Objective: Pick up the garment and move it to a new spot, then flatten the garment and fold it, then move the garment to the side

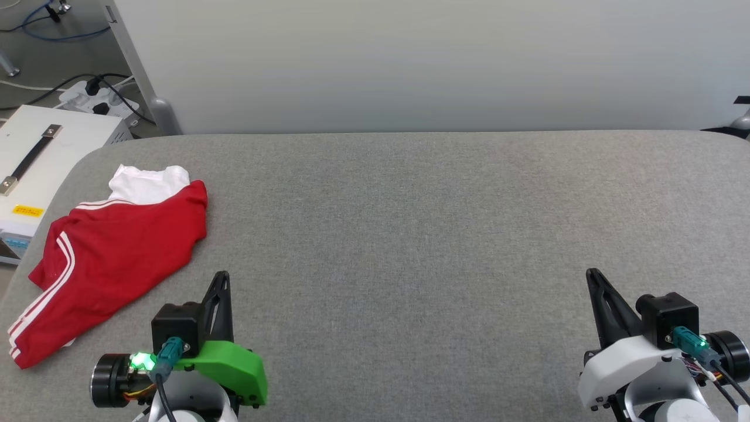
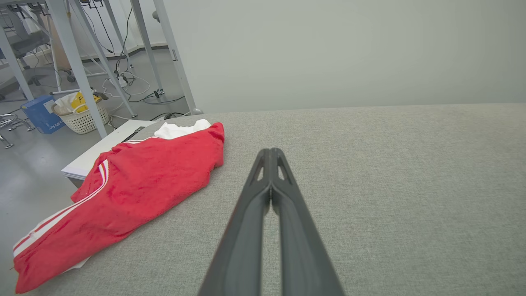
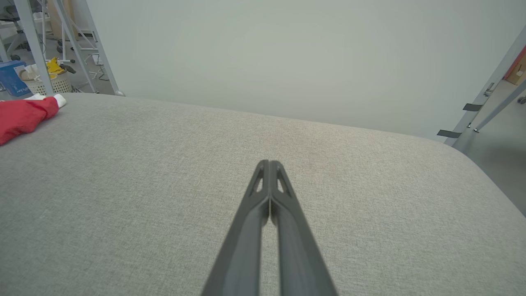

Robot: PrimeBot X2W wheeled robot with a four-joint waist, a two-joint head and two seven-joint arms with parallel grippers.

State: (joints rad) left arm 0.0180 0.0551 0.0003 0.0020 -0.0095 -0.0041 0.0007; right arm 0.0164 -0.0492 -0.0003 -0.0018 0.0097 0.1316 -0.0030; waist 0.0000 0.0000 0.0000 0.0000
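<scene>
The left pincer (image 1: 222, 278) (image 2: 271, 153) is held well above the near edge of the grey padded table (image 1: 422, 234). Its fingers point away across the cloth and are clenched tight together on nothing. The right pincer (image 1: 592, 274) (image 3: 269, 163) is posed the same way, tip leaning slightly inward, also clenched and empty. There are two pincers, one shirt and one table. The shirt (image 1: 117, 252) (image 2: 144, 185), red with a white sleeve and white stripes, lies crumpled just ahead and to the left of the left pincer. It does not touch the pincer and reaches the table's left edge. It lies well apart from the right pincer, far to its left.
</scene>
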